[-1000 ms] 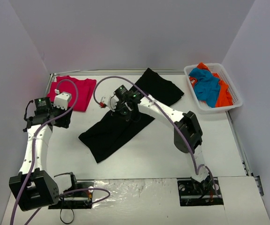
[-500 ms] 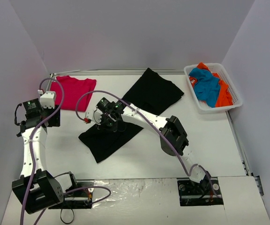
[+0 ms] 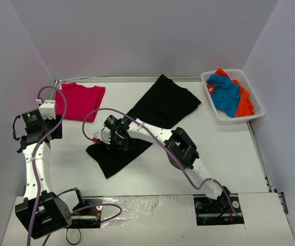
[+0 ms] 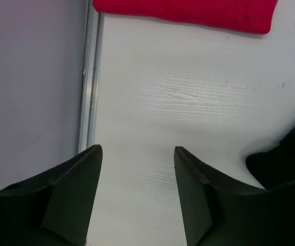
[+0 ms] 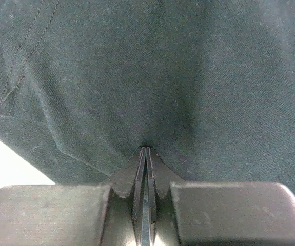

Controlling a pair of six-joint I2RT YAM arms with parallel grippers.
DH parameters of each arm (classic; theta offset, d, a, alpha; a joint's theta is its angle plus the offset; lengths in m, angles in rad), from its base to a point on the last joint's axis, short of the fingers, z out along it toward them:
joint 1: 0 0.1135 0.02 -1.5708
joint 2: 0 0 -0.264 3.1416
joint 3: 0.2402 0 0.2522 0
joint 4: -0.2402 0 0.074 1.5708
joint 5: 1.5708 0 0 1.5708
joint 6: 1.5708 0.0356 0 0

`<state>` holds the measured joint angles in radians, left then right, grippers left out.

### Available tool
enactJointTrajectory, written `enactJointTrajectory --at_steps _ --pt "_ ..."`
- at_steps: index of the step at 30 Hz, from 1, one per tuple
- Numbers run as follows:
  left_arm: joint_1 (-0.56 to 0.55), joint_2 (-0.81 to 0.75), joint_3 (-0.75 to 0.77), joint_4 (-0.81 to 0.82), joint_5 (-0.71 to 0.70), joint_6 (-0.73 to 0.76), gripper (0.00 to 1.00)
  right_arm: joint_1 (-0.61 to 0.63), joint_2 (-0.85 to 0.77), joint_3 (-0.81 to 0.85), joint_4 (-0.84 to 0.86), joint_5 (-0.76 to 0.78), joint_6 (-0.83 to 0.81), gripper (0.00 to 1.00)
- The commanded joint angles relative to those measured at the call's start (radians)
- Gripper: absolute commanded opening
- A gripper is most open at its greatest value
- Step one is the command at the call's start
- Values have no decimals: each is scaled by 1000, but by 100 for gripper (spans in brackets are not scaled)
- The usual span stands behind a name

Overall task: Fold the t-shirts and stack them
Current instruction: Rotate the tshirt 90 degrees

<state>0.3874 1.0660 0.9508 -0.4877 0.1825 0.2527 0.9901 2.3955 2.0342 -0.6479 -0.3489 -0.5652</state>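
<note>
Fold-and-stack job looks barely a third done: a folded crimson cloth t-shirt point(image 3: 80, 101) lies upper left. The large black cloth t-shirt point(image 3: 160, 105) stretches across mid-frame, apparently half-folded, its lower left end pinched by the right gripper point(image 5: 144, 154), jaws closed. The left gripper point(image 4: 137, 154) hangs part-open, empty. A blue t-shirt point(image 3: 225, 92) and an orange t-shirt point(image 3: 246, 105) wait in the white plastic basket point(image 3: 239, 118), upper right.

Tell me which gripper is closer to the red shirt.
Left. The left gripper hovers open over bare table just short of the red shirt's near edge; the right gripper is farther off to the shirt's right, pinched shut on the black shirt.
</note>
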Motion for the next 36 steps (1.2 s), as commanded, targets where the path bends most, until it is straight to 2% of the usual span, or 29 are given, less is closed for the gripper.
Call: enactJointTrajectory --at_steps 1,9,19,24,28,36 --pt "7 -14 0 23 6 -7 57 12 -4 -55 -42 -9 -15 0" --pt "5 -5 -1 20 52 -1 57 12 -97 -375 -55 7 -56 0" --pt "7 14 8 3 103 6 57 -19 -202 -676 -104 14 -70 0" --pt "7 8 5 -2 123 13 57 -60 -229 -765 -145 -12 -88 0" --pt "5 9 8 -8 146 14 57 -114 -245 -822 -159 28 -82 0" --pt "5 26 11 -15 178 22 57 -315 -297 -848 -222 70 -111 0"
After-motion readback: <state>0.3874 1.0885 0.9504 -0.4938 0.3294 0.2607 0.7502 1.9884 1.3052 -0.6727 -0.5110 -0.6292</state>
